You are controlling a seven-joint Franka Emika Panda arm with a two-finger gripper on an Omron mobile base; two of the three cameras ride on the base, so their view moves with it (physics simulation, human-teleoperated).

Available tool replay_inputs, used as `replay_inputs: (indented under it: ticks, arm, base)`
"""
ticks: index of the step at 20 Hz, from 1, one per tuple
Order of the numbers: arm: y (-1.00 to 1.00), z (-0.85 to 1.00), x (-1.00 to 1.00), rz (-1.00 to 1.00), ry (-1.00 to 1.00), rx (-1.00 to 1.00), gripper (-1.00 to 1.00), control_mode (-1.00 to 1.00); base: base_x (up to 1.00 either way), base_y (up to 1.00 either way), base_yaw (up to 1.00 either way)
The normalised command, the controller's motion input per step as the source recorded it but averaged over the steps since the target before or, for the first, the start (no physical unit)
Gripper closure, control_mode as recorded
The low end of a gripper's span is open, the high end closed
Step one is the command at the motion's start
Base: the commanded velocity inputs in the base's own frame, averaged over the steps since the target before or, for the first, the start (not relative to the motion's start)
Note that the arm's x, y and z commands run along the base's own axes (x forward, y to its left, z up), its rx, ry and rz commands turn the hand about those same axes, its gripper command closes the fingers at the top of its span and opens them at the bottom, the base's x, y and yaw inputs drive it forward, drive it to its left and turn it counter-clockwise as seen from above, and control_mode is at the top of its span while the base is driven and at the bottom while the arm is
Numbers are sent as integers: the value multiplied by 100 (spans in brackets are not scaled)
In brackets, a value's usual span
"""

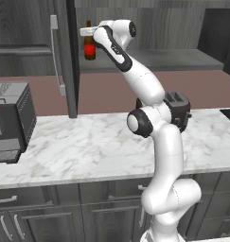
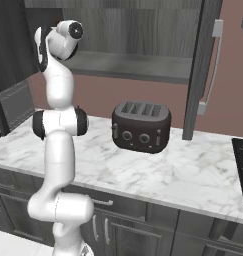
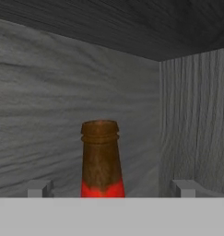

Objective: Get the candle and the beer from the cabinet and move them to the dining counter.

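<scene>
The rendered scene is evenly and softly lit, with no glare and no hard highlights. The white marble surface (image 1: 88, 146) reads bright, and the toaster (image 2: 141, 126) casts only a faint shadow beneath it. The cabinet (image 3: 62, 92) interior is dimmer, its ceiling darkest. All views look slightly soft and low in detail; the beer (image 3: 100, 159) neck in the hand view is blurred and blotchy up close.

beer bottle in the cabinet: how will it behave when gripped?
The beer is tall and slim, so probably tips if nudged near the neck. It looks like smooth glass: likely rigid, perhaps slippery, breakable if dropped. The open gripper straddles the neck, a narrow hold that may let it swing.
</scene>
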Motion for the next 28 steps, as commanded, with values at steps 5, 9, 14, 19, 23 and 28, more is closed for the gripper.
replay_inputs:
  ticks: [5, 9, 14, 19, 23, 28]
  arm:
    - [0, 0, 0, 0, 0, 0, -100, -100]
    - [0, 0, 0, 0, 0, 0, 100, -100]
    - [0, 0, 0, 0, 0, 0, 100, -100]
    - [0, 0, 0, 0, 0, 0, 100, -100]
    - [0, 0, 0, 0, 0, 0, 100, -100]
    - [0, 0, 0, 0, 0, 0, 100, -100]
  base:
    - [0, 0, 0]
    - [0, 0, 0]
    - [0, 0, 0]
    - [0, 0, 0]
    - [0, 0, 0]
    - [0, 0, 0]
